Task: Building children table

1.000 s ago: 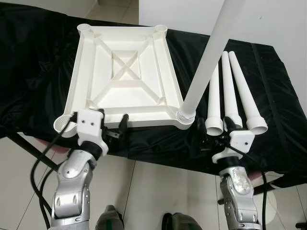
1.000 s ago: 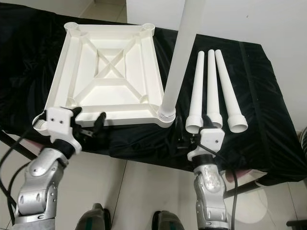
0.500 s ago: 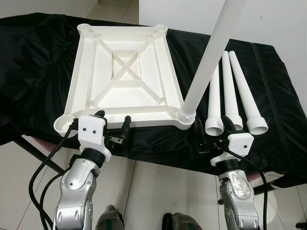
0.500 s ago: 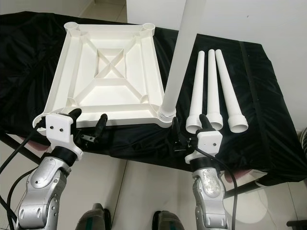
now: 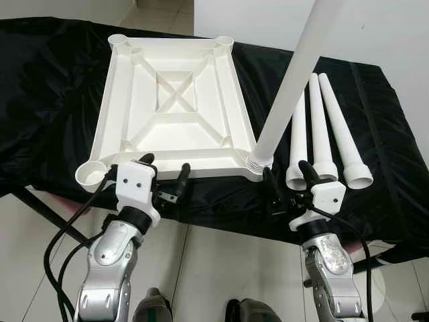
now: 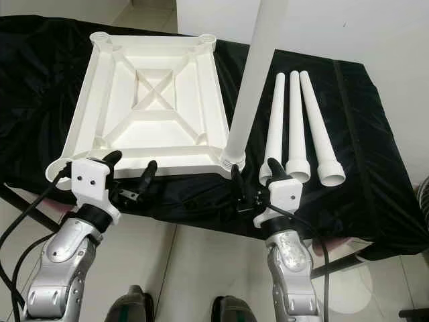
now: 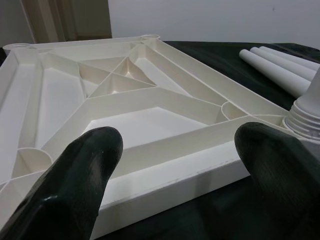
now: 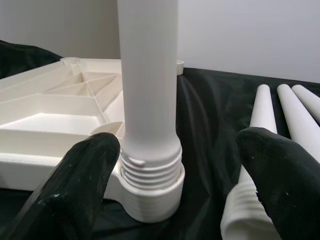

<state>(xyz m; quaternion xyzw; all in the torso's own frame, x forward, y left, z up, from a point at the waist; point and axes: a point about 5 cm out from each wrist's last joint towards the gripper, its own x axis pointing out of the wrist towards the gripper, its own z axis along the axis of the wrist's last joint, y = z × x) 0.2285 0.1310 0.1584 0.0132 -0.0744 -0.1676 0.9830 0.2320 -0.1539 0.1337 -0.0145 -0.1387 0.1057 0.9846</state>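
A: Where does the build stand?

B: The white tabletop (image 5: 175,107) lies upside down on the black-covered desk (image 5: 53,87), ribs up, filling the upper left and centre of the left eye frame. One leg (image 5: 289,84) stands upright in the near right corner socket (image 5: 255,163), rising out through the top of the frame. Three loose legs (image 5: 322,127) lie side by side at centre right, wide threaded ends towards the robot.

A: So one in, three to go?

B: That's my reading. The near left socket (image 5: 90,174) at the lower left of the tabletop is an empty cup, and the two far corners look empty too.

A: And the claws?

B: The left claw (image 5: 165,173) hangs at the tabletop's near edge, lower left of centre, fingers apart and gripping nothing; its wrist view looks across the ribs between both spread fingers. The right claw (image 5: 287,180) sits lower right, fingers spread wide, between the standing leg's base and the nearest loose leg's threaded end. In the right wrist view the fitted leg's threaded collar (image 8: 150,167) lies just off one finger, untouched.

A: Next move?

B: Either it closes on the standing leg to finish seating it, or it turns to a loose leg. I can't tell whether the threads are fully home. A fresh leg would need a grip near the wide end, raising upright, then aligning over an empty socket.
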